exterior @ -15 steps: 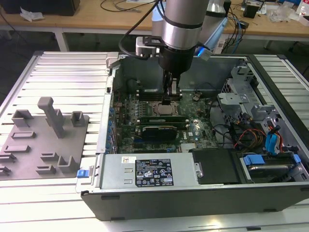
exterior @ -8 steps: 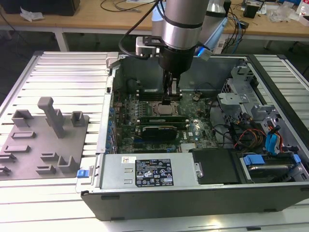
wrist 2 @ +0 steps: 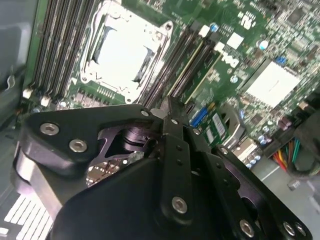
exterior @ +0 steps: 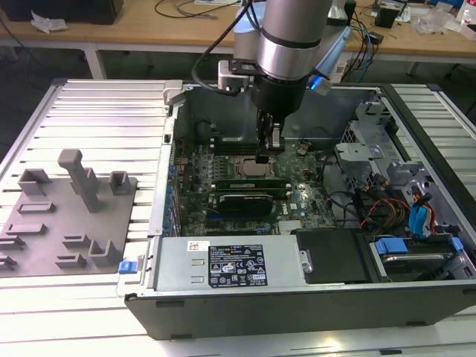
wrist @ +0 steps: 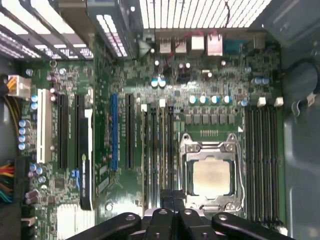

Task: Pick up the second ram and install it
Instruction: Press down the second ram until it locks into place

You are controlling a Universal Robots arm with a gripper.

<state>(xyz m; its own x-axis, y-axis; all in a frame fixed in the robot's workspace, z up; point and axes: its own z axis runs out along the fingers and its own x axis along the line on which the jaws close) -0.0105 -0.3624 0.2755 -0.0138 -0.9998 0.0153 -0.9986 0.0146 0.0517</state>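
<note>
Inside the open computer case (exterior: 223, 309), seen from the exterior view, my arm's gripper (exterior: 266, 155) hung low over the motherboard (exterior: 297, 201), its tip just above the CPU socket (exterior: 249, 168). The second ram (exterior: 249, 182), a thin green stick, lay directly on the near side of that socket. Its long axis ran from the exterior view's left to the exterior view's right, and a broader black block (exterior: 242, 202) sat just on the near side of it. The gripper stood over the part of the stick toward the exterior view's right; I could not tell whether they touched. In the second wrist view the gripper (wrist 2: 170, 107) had its fingers drawn together, with nothing visible between them. Its tip pointed at the bank of memory slots beside the socket (wrist 2: 125, 52), where the ram (wrist 2: 197, 70) stood edge-up and ran straight away from the tip. In the first wrist view the gripper (wrist: 171, 199) sat at one end of those slots (wrist: 157, 150), in line with their length. The socket (wrist: 212, 175) lay alongside, and I could not pick the stick out from the slots there.
</note>
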